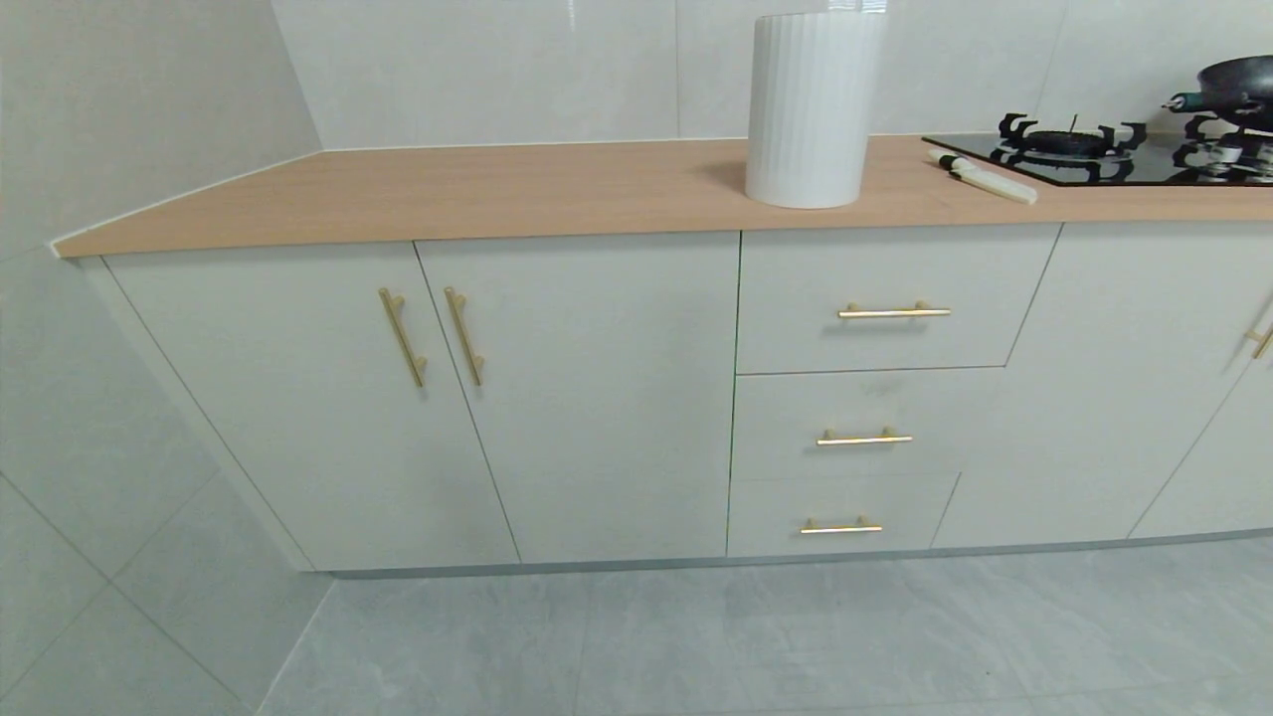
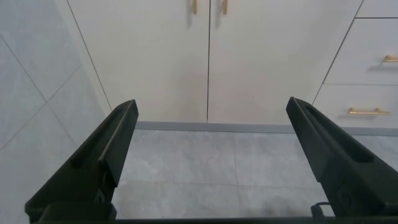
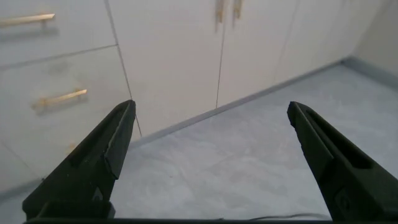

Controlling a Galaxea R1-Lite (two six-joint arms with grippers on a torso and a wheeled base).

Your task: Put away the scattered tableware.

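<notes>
Two arms wait low; one utensil (image 1: 980, 177) lies up on the desk (image 1: 477, 189).
Left end effector (image 2: 211, 106) and right end effector (image 3: 211, 107) are both spread wide and empty above the floor (image 2: 205, 162), facing the cabinet doors (image 2: 155, 56). The pale-handled utensil rests between the white ribbed holder (image 1: 811, 107) and the hob (image 1: 1069, 144). An arm should probably rise above desk height first, then close across the handle's narrow width.

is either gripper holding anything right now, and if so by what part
Nothing is held. The left gripper and the right gripper are both open, with nothing between their fingers.
</notes>
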